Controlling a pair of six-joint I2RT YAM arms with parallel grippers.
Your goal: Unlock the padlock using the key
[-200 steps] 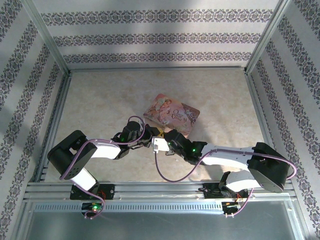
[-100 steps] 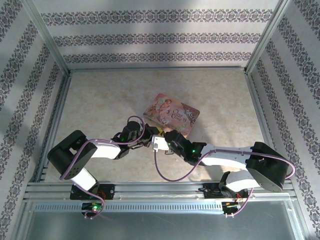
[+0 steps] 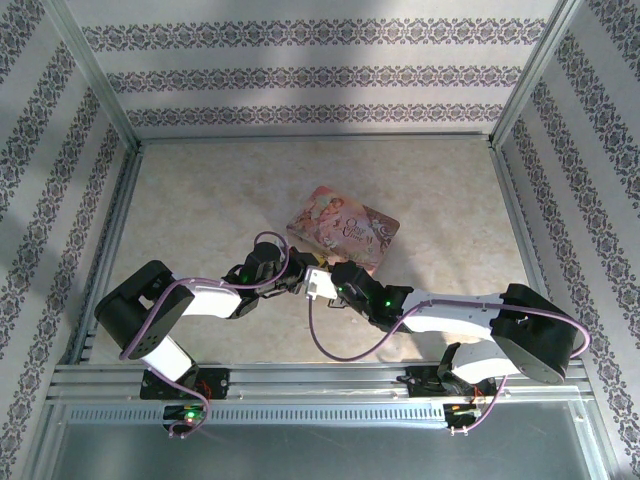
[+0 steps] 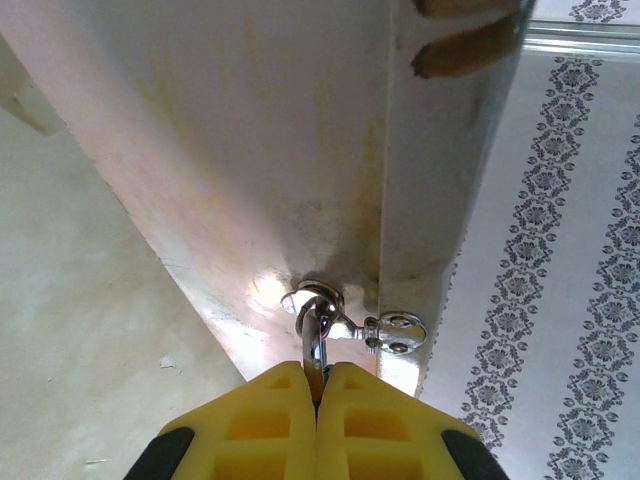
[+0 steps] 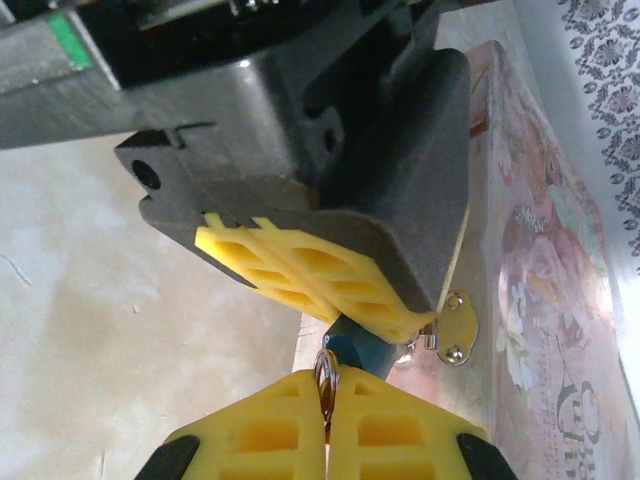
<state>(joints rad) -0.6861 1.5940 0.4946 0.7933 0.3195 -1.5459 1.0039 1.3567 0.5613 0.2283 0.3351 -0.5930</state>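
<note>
Teal boxy padlock, pinched by the left gripper; right gripper clamps the thin silvery key at lower centre.

A pale, marbled table framed by metal rails carries a pink illustrated tin, lying flat near its middle, turned askew

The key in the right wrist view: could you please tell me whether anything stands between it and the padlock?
Nothing visible does. The key, pinched in the right gripper's fingers, sits right at the teal padlock, which the left gripper's fingers hold beside the pink tin. The keyhole itself is hidden.
</note>
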